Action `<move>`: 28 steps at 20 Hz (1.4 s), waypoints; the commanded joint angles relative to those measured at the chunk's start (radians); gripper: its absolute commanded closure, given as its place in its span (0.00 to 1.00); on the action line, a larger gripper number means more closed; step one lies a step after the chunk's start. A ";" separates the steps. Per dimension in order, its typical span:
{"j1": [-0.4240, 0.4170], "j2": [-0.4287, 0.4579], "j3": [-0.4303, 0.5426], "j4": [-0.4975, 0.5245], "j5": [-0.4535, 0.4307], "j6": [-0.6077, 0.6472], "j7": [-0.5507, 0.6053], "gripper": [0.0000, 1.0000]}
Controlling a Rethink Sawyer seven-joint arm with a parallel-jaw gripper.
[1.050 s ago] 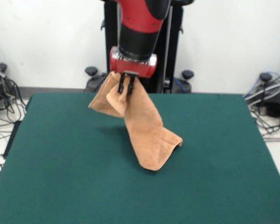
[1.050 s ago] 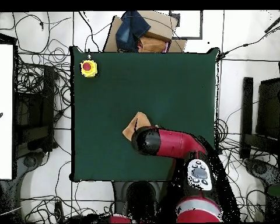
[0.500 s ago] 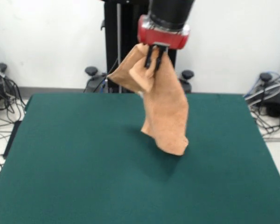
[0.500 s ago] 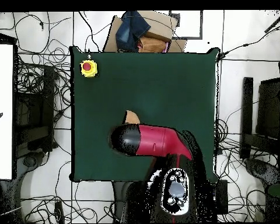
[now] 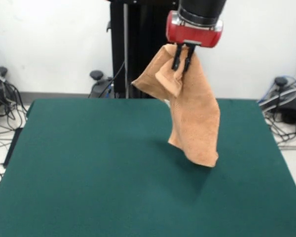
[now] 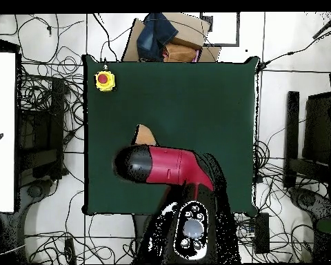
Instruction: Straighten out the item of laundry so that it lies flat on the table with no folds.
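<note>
Large rectangular table with a dark green felt-like top (image 5: 89, 168): bare apart from a small yellow box with a red button (image 6: 105, 81) near one corner in the overhead view.

Red and black robot arm (image 6: 169, 168): reaches out over the table; from above it hides almost all of the cloth, and only a small peach corner (image 6: 145, 133) shows beside the wrist.

Small peach-orange terry-cloth towel (image 5: 195, 116): hangs in the air from a pinch point near its upper edge. A folded flap sticks out to one side of the grip, and the main length drops as a twisted, doubled strip. The lowest corner appears clear of the green top, with a dark shadow on the table below it. The hold at height probably lets gravity pull the cloth long and shake out folds before it is laid down. Judged state: not flat yet; folds remain near the grip.

Black two-finger gripper (image 5: 182, 59): the fingers point down from the red wrist flange, drawn together and clamped on a bunched part of the towel's top. Nothing else touches it.
</note>
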 commanded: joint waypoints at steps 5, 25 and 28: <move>-0.056 0.105 0.036 0.112 0.053 -0.185 0.246 1.00; -0.108 0.248 0.075 0.102 0.048 -0.382 0.221 1.00; -0.098 0.240 0.073 0.103 0.055 -0.370 0.226 1.00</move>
